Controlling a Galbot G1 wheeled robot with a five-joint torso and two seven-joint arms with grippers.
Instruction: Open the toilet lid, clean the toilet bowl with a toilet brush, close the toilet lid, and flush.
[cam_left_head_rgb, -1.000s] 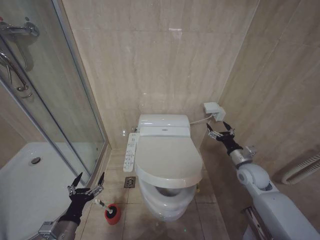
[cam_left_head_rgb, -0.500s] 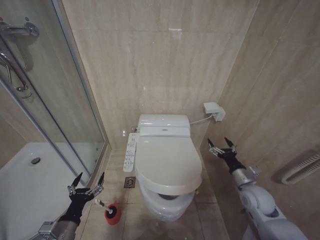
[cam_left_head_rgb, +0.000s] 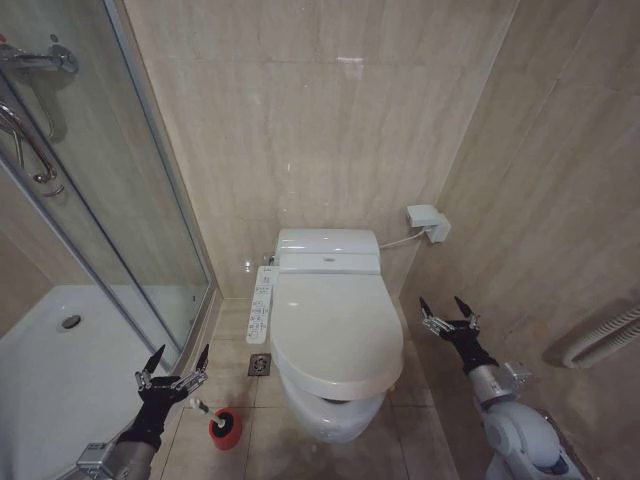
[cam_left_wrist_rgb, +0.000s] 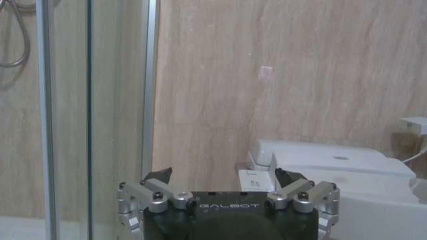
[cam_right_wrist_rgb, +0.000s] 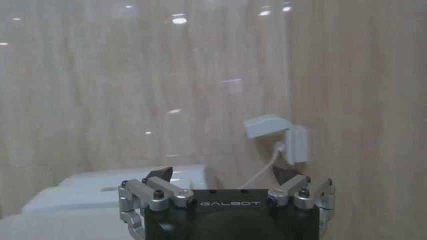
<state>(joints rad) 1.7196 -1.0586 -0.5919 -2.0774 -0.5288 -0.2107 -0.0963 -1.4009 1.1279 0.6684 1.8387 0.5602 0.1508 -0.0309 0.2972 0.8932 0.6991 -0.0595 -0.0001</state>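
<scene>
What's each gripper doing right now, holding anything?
Left gripper: open, empty, above the toilet brush.
Right gripper: open, empty, right of the toilet lid.

"GALBOT" is printed in pale letters on the black body of the left gripper (cam_left_wrist_rgb: 223, 176), just below the fingers, at 6 o'clock in the left wrist view. Same "GALBOT" mark on the right gripper (cam_right_wrist_rgb: 223, 174), also 6 o'clock in its wrist view. Markings on the bidet strip (cam_left_head_rgb: 262, 303) are too small to read.
</scene>
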